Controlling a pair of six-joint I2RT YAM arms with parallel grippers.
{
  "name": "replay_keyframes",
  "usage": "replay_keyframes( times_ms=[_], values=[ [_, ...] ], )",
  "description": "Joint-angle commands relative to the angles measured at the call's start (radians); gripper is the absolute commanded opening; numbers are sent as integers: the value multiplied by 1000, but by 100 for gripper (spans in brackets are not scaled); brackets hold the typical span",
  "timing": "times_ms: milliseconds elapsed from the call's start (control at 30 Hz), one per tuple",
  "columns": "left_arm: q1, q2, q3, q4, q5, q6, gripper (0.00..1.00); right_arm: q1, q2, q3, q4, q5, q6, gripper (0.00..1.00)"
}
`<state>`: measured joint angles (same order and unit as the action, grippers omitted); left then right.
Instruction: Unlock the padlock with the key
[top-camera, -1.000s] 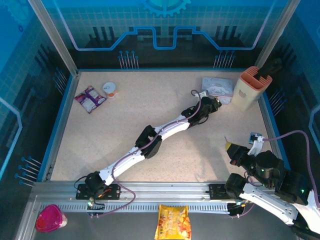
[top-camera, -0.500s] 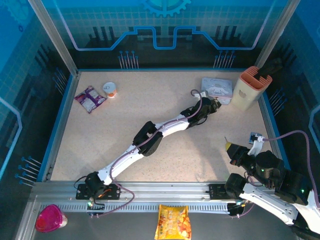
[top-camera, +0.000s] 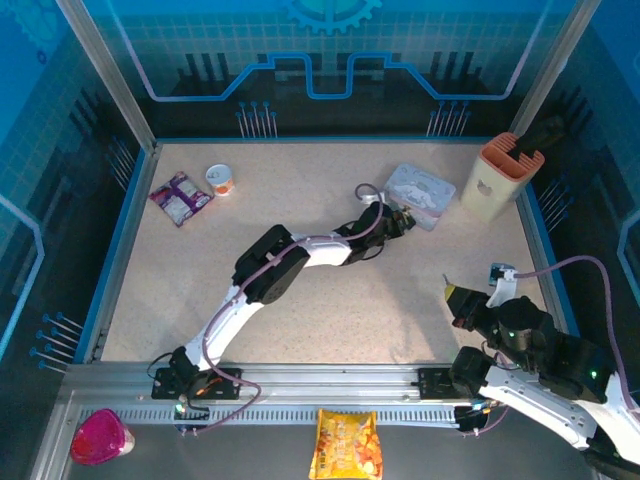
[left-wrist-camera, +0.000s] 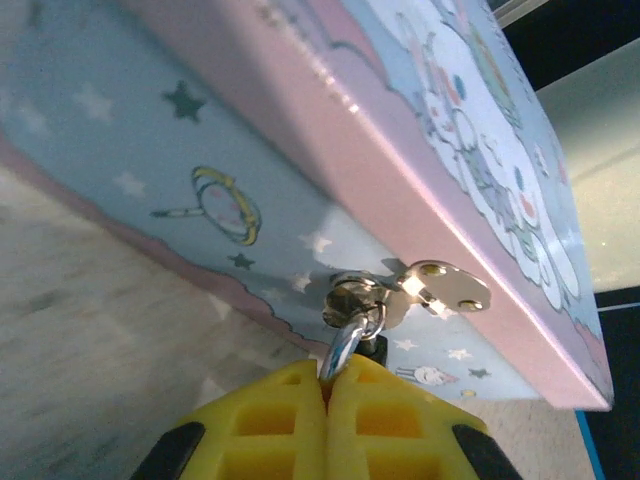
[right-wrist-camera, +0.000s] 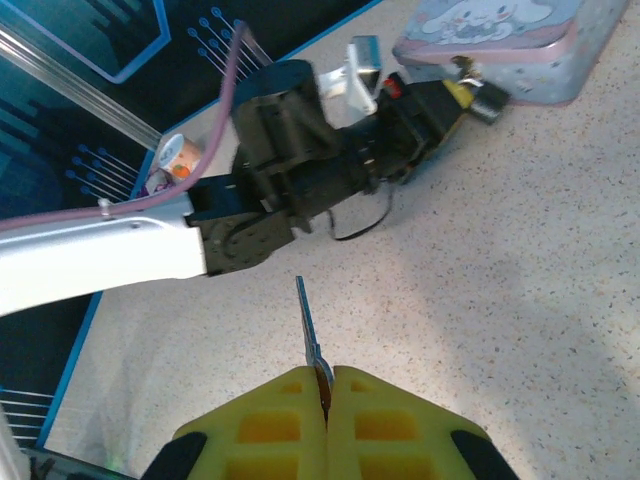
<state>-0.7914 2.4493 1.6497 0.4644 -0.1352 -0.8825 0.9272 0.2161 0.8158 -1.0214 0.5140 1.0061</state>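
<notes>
Right wrist view is showing the right claw pinching the key, its shaft pointing away. The padlock, on the tin box, is right of centre, towards the back, pinched by the left claw.

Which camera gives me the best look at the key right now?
The right wrist view: the key sticks out slim and sharp from the shut right end effector, seen along its whole blade. In the top external view that end effector is small, and I cannot make the key out there.
</notes>
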Motion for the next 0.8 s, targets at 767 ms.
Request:
replay_keyframes(
  times_ms=[767],
  values=[
    [103,-730,-1150,176,121,-4,0,69,296,-287,419,-139,116,0]
  ],
)
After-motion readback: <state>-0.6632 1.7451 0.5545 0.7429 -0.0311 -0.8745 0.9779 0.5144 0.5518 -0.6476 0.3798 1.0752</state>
